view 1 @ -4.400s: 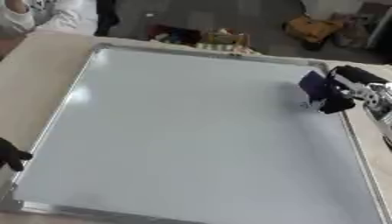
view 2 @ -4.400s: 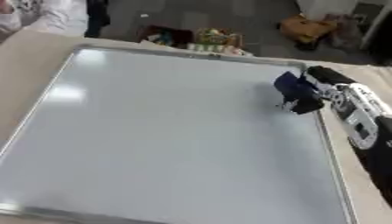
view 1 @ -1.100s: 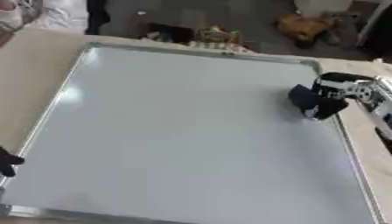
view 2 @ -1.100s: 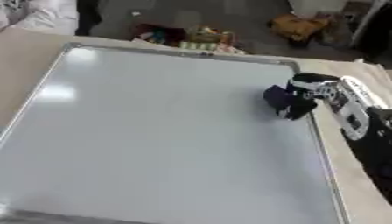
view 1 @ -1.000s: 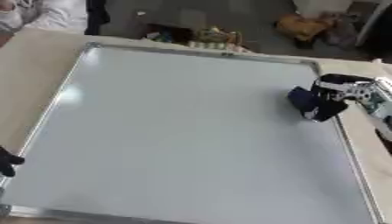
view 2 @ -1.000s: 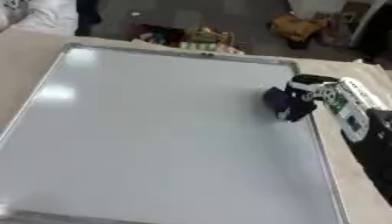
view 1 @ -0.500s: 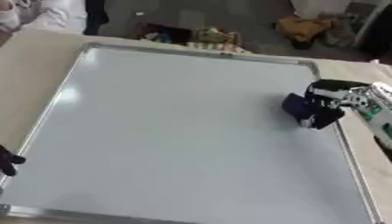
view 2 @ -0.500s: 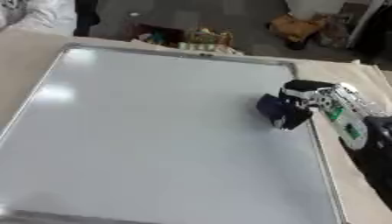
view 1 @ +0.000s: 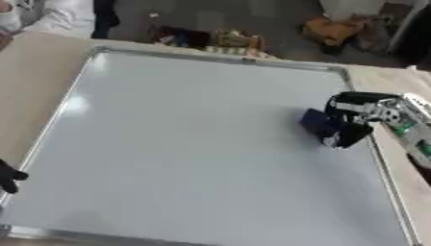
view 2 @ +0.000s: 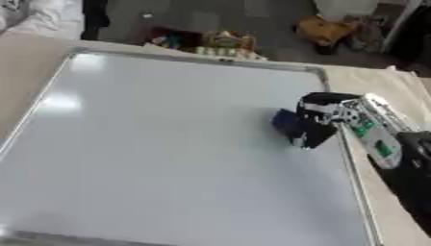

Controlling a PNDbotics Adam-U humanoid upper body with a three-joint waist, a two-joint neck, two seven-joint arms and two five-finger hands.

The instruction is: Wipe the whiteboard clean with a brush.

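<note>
A large whiteboard [view 1: 185, 144] with a silver frame lies flat on the table and fills most of both views; I see no marks on its surface. My right hand [view 1: 349, 120] reaches in from the right, fingers curled round a dark blue brush [view 1: 317, 123] pressed on the board near its right edge. Only the black fingertips of my left hand [view 1: 8, 177] show at the board's lower left edge, off the board; whether they are curled is unclear.
The tan tabletop [view 1: 25, 86] borders the board on the left and right. Beyond the far edge lie bags and clutter on the floor [view 1: 219, 38], and a person's white sleeve [view 1: 59, 17] shows at the upper left.
My right hand has slid the brush down the board and leftward, away from the right frame. The left hand has stayed at the lower left edge.
</note>
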